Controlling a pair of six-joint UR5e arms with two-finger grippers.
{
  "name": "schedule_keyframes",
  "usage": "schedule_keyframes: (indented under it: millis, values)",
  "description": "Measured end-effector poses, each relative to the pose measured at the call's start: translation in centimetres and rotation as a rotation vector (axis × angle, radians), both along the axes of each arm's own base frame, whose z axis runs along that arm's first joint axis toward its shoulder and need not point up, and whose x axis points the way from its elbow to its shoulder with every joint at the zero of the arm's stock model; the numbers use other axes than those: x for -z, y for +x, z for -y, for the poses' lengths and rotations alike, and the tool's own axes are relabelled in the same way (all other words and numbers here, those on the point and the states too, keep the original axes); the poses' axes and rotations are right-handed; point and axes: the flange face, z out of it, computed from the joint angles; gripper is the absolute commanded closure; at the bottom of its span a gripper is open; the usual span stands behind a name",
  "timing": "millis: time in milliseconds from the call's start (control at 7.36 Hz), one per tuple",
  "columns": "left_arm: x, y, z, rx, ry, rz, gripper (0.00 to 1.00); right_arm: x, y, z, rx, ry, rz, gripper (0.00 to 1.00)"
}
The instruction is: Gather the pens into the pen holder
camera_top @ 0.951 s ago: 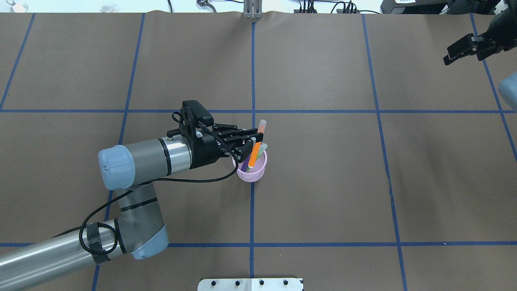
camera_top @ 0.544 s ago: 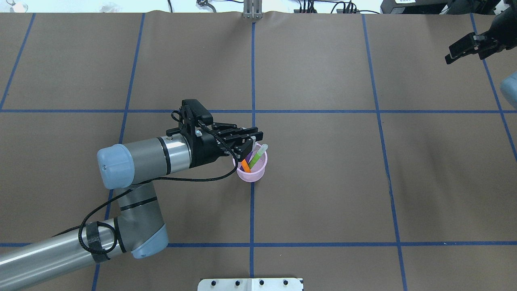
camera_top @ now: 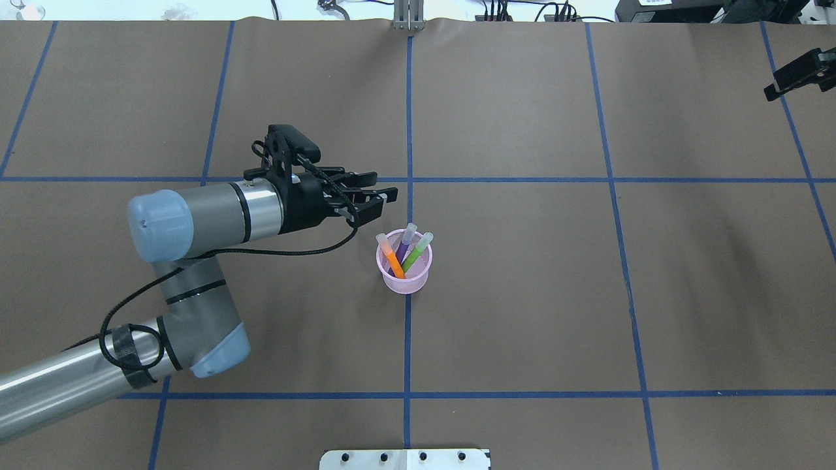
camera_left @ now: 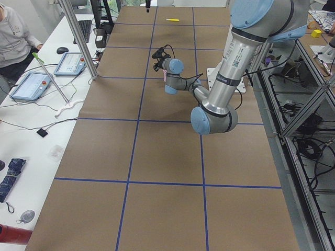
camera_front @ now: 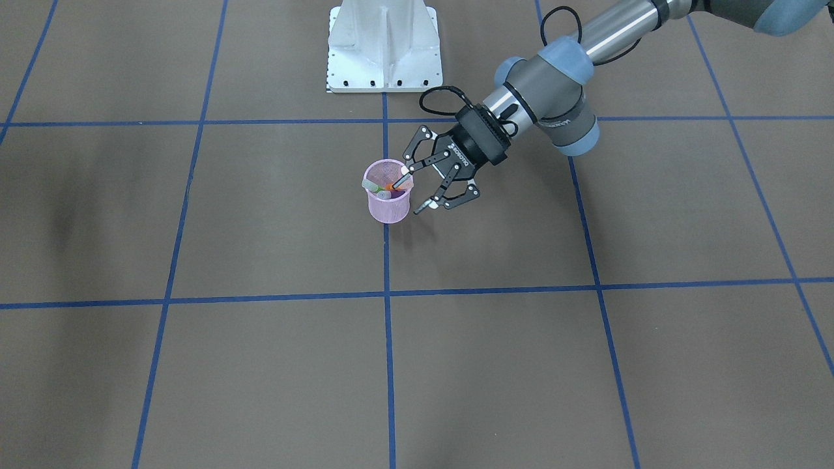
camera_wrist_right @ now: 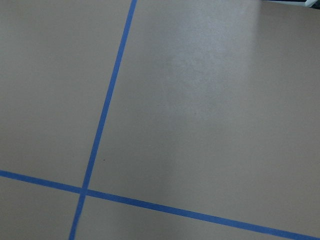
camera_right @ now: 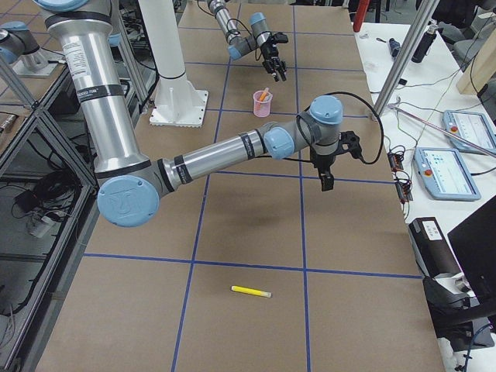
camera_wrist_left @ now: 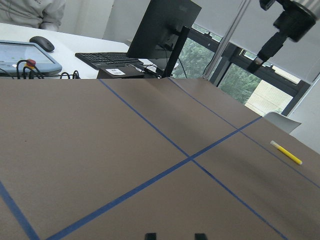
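Counter point(camera_top: 522, 294): brown paper crossed by a grid of blue tape, with the white pedestal base point(camera_front: 384, 45) at my edge.
Pen holder point(camera_top: 405, 279): a pink mesh cup standing upright on a tape line near the middle of the counter.
Pens in the holder: the orange pen point(camera_top: 394, 264), purple pen point(camera_top: 403, 247) and green pen point(camera_top: 415, 254) lean inside it, pale caps up above the rim.
Yellow pen point(camera_right: 251, 291): lies flat on the counter, far toward my right end and well apart from the holder.
My left gripper point(camera_top: 385, 200): fingers partly open and holding nothing. It hangs just beside the holder on my left, clear of the pens.
My right gripper point(camera_right: 325, 182): points down over bare counter on my right side, far from the holder. I cannot tell whether its fingers are apart or together.
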Motion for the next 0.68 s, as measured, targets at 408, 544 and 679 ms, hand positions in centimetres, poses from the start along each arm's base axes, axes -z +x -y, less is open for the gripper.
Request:
schedule_keyframes:
  millis: [408, 544, 679]
  values:
    - [-5.6, -7.5, 5.7, -0.029, -0.076, 0.132, 0.01, -9.4, 6.9, -4.3, 0.033, -0.021, -0.045, 0.02]
    - [-6.5, -12.1, 8.4, -0.059, -0.105, 0.163, 0.01, -12.7, 8.6, -6.4, 0.019, -0.045, -0.052, 0.03]
    - [-6.9, -16.7, 10.5, -0.084, -0.123, 0.175, 0.01, -16.2, 9.9, -8.2, -0.006, -0.069, -0.053, 0.04]
